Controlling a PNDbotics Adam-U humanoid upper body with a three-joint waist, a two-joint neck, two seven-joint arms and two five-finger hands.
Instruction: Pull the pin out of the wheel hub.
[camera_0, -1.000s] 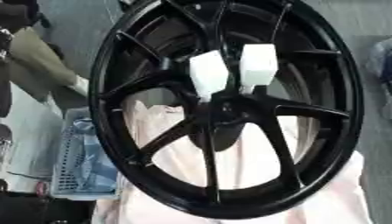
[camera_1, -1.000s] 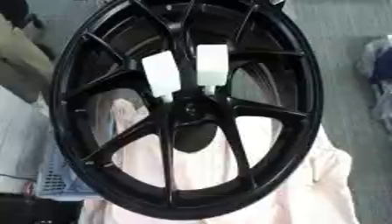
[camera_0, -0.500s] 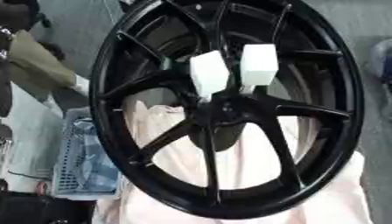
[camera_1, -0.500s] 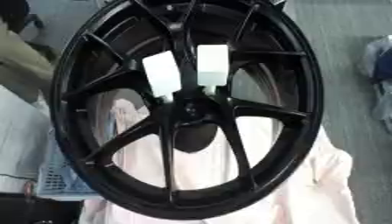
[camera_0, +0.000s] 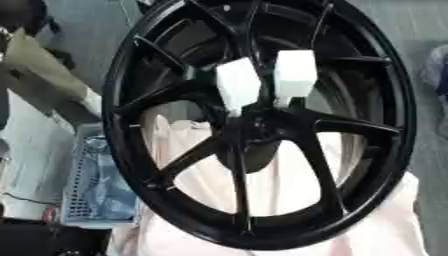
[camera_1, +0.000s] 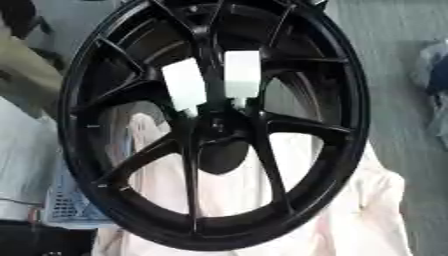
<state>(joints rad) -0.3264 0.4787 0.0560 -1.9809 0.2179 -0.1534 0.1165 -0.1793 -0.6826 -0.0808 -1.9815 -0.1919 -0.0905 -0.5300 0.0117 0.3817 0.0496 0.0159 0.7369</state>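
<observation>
Two white pins stand side by side just above the hub (camera_0: 254, 127) of the black wheel (camera_0: 385, 150). The left pin (camera_0: 237, 86) tilts to the left; the right pin (camera_0: 294, 74) sits nearly upright. Each narrows to a short stem where it meets the hub. The wheel fills most of my view, lying flat with its spokes fanning out from the hub. Below it lies a pale pink cloth (camera_1: 367, 210), seen through the lower openings. A blue mesh basket (camera_0: 83, 190) sits at lower left, partly behind the rim. I see neither robot hand in either view, so I cannot tell how open either is.
</observation>
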